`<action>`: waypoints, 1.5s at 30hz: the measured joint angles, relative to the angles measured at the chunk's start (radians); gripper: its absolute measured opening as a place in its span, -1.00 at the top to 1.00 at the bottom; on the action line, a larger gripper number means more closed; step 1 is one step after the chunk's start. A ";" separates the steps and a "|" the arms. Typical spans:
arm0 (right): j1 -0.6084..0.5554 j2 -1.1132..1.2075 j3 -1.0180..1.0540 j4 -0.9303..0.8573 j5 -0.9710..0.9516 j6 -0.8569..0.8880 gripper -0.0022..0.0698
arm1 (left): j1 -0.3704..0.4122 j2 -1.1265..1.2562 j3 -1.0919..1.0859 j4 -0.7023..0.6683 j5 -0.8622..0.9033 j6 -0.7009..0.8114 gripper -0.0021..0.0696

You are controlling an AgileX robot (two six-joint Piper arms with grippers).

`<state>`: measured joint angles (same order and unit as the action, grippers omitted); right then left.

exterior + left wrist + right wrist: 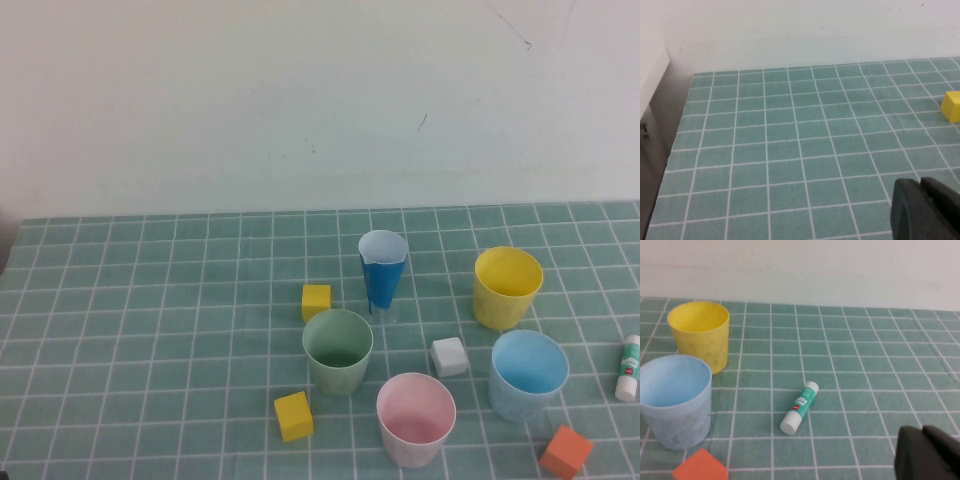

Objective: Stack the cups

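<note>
Four wide cups stand upright and apart on the tiled cloth: pale green [338, 349] in the middle, pink [416, 419] at the front, light blue [529, 373] to the right and yellow [507, 287] behind it. The right wrist view shows the yellow cup [700, 334] and the light blue cup [674, 399]. My left gripper [925, 207] is shut and empty over bare cloth, out of the high view. My right gripper [927, 452] is shut and empty, apart from the cups, also out of the high view.
A narrow blue-and-white cone cup [382, 270] stands behind the green cup. Yellow cubes [316, 301] [293, 415], a white cube [450, 356] and an orange cube [566, 451] lie among the cups. A glue stick [628, 367] lies at the right edge, also in the right wrist view [799, 407].
</note>
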<state>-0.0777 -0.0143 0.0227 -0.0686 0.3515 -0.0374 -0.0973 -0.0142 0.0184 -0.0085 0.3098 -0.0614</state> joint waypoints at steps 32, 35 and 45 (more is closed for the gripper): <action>0.000 0.000 0.006 -0.026 -0.432 -0.033 0.94 | 0.000 0.000 0.002 0.015 -0.364 0.000 0.95; 0.000 0.000 0.006 -0.026 -0.513 -0.033 0.94 | 0.000 0.000 0.002 0.019 -0.516 0.000 0.95; 0.000 0.000 0.006 -0.006 -0.764 0.022 0.94 | 0.000 0.000 0.002 0.020 -0.880 0.000 0.95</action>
<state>-0.0777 -0.0143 0.0288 -0.0748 -0.4129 -0.0152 -0.0973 -0.0142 0.0203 0.0111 -0.5704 -0.0614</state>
